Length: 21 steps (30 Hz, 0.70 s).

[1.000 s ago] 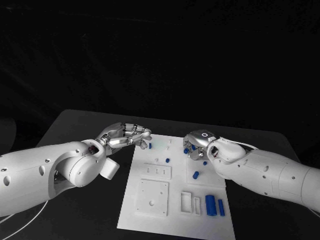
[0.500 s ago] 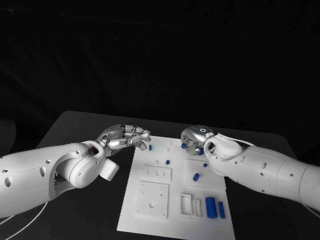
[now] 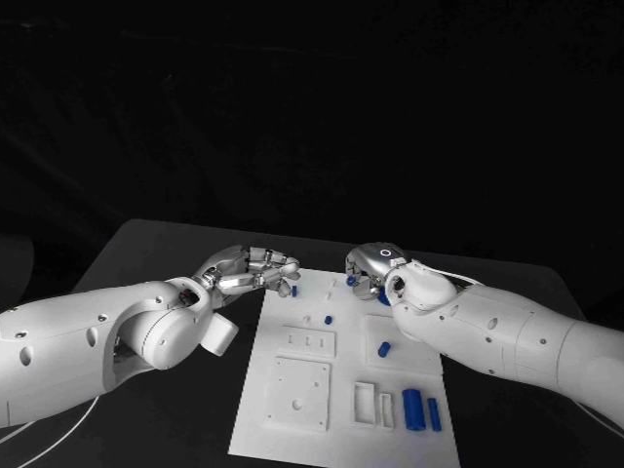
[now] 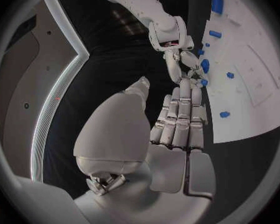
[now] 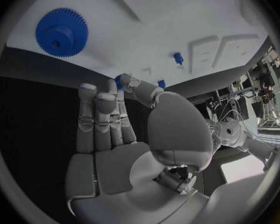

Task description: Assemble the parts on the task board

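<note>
Right hand (image 3: 372, 267) farther in, fingers (image 5: 129, 82) over part (image 5: 161, 84).

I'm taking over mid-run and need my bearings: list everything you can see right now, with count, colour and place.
Table: one, black, under everything.
Task board: one, white plate, mid-table between the arms, with raised white blocks and slots on its near half.
Long parts: two, blue, side by side at the board's near right corner.
Small parts: several, blue, scattered over the board's middle and far end; exact count unclear.
Gear: one, blue, toothed, on the board by its edge, in the right wrist view.
Left hand: silver, fingers curled, at the board's far left corner; whether it holds anything is unclear.
Right hand: silver, over the board's far end; its grip is hidden.
</note>
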Each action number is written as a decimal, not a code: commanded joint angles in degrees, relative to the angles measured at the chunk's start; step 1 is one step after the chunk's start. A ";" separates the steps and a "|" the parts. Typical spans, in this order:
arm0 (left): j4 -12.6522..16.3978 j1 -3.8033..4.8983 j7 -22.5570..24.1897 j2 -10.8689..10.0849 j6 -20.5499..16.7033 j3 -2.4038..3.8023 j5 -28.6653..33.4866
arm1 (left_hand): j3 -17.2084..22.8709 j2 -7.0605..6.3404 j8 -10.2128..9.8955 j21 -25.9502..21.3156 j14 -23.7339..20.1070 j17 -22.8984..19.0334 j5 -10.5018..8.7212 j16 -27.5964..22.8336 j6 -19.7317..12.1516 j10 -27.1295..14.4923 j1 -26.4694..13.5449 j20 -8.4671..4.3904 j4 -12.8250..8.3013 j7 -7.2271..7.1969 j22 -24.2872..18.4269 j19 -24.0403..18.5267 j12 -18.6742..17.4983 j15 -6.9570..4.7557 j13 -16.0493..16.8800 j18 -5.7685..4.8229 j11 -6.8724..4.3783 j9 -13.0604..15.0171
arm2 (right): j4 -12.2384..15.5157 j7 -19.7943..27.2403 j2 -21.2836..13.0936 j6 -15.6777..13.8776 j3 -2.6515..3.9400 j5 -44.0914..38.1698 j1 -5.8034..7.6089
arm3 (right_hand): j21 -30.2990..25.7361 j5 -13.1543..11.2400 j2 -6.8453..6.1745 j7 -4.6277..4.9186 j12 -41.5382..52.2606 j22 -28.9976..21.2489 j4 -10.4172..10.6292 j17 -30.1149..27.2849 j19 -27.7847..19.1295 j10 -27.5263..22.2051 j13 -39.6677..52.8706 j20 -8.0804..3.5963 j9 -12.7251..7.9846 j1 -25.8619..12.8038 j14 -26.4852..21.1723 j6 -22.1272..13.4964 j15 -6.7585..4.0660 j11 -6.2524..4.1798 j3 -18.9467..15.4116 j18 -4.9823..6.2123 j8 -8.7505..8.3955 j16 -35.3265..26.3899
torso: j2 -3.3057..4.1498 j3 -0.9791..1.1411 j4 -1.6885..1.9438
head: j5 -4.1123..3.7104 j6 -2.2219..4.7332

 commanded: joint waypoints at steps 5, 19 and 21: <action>0.10 0.06 0.45 0.47 0.48 0.05 -0.15 | 0.40 -0.05 -0.32 -0.32 0.16 0.08 -0.22 -0.35 -0.27 0.35 -0.05 -0.15 -0.02 2.16 -0.08 -0.20 -0.41 0.22 -0.02 0.77 -0.11 0.07 | -1.58 -0.90 1.29 -0.70 0.03 -1.50 -0.20 | 0.37 0.13 0.08 0.09 0.13 1.08 -0.02 -0.12 0.13 0.40 0.16 -0.38 1.58 -0.28 -0.10 0.44 -0.60 -0.03 0.42 2.74 -0.01 0.30 | 0.03 -0.06 0.07 | 0.23 0.03; 0.02 0.07 0.45 0.81 0.33 0.07 -0.15 | 0.36 -0.06 -0.34 -0.33 0.18 0.12 -0.22 -0.41 -0.29 0.37 -0.02 -0.15 -0.03 2.17 -0.07 -0.22 -0.51 0.23 -0.02 0.75 -0.09 0.07 | -1.78 -1.01 3.04 -2.03 0.79 -1.73 -0.21 | 0.48 0.13 0.00 0.09 0.03 1.05 -0.11 -0.17 0.15 0.39 0.28 -0.39 1.64 -0.29 -0.12 0.46 -0.59 -0.02 0.58 2.74 -0.07 0.36 | 0.51 -0.67 0.51 | 0.52 0.28; -0.02 0.07 0.44 0.89 0.31 0.08 -0.15 | 0.36 -0.06 -0.34 -0.33 0.18 0.12 -0.22 -0.42 -0.29 0.37 -0.01 -0.15 -0.03 2.17 -0.07 -0.22 -0.52 0.23 -0.02 0.75 -0.09 0.07 | -1.84 -1.01 3.18 -1.95 0.94 -1.72 -0.21 | 0.49 0.13 -0.02 0.09 0.01 1.05 -0.12 -0.18 0.15 0.38 0.30 -0.39 1.64 -0.30 -0.13 0.46 -0.58 -0.01 0.60 2.74 -0.08 0.36 | 0.66 -0.83 0.63 | 0.41 0.39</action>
